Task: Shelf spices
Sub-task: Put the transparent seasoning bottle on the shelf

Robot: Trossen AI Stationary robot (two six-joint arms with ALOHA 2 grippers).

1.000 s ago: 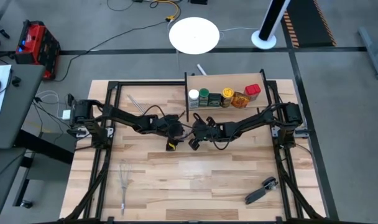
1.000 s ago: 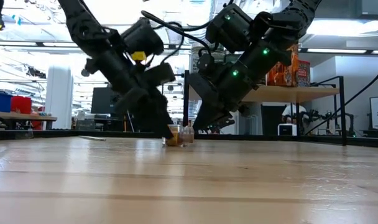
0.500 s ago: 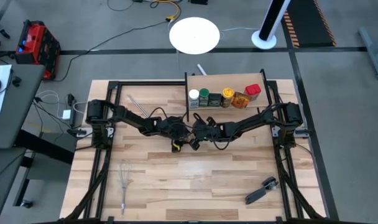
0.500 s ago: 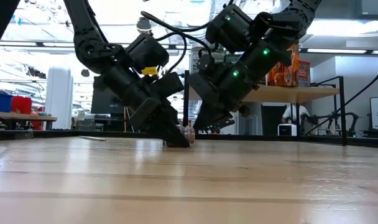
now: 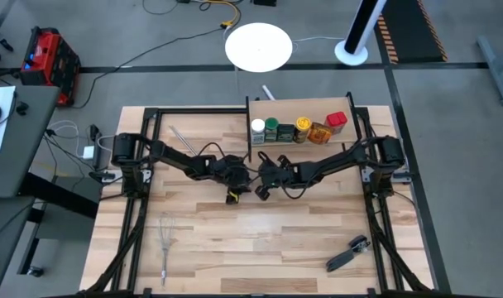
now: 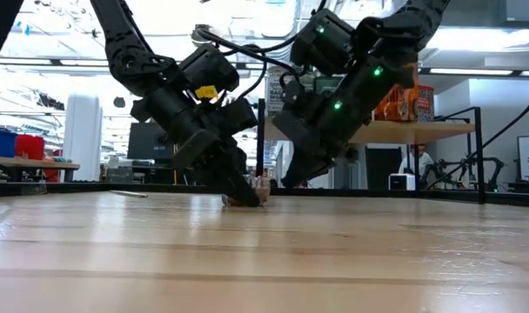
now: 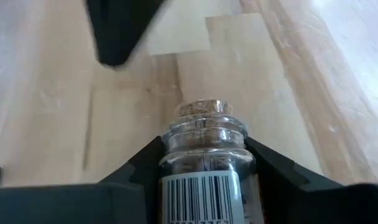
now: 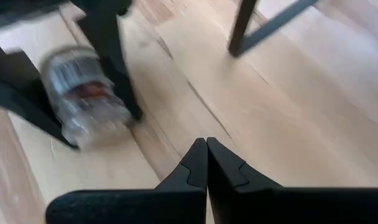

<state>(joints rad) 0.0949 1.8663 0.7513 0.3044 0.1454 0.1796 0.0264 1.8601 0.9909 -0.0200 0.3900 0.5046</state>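
A small clear glass spice jar with a barcode label lies on the table's middle, between the fingers of my left gripper, which is shut on it. In the right wrist view the same jar shows brownish contents. My right gripper hangs shut just to the jar's right, holding nothing. Behind both grippers stands the shelf, and in a row on its board are spices: white-capped, green-capped, dark, yellow-capped, orange and red. My left gripper pinches the jar between its two fingers, one on each side of the glass just below the threaded neck. The fingers slant down from the table's left and lie along the jar, whose mouth points away from the wrist. The jar rests on the table.
A wire whisk lies near the front left and a black-handled tool near the front right. A thin metal piece lies at the far left. The shelf's black post stands close beyond my right gripper.
My left gripper has come down and slightly toward the table's front onto the jar. The jar showed beside its fingers a second ago in the low view and is now mostly covered by them.
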